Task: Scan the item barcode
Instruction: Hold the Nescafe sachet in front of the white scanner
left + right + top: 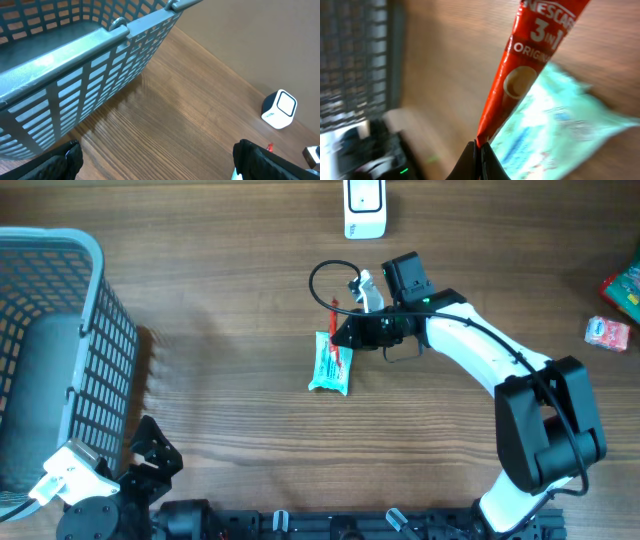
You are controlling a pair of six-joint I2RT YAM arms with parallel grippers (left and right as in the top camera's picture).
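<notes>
Wide-open tabletop [230, 350] between the basket [110, 330] and the teal packet [331, 365]; the scanner [365, 208] blocks only the far edge.

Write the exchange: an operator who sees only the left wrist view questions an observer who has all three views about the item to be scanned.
Operator: I see the basket, the white scanner and bits of something red and something teal. Is an item held?
Observer: Yes. The right end effector is shut on a red Nescafe sachet.
Operator: Is anything else near it?
Observer: A teal packet lies on the table by the sachet. I cannot tell whether they touch.
</notes>
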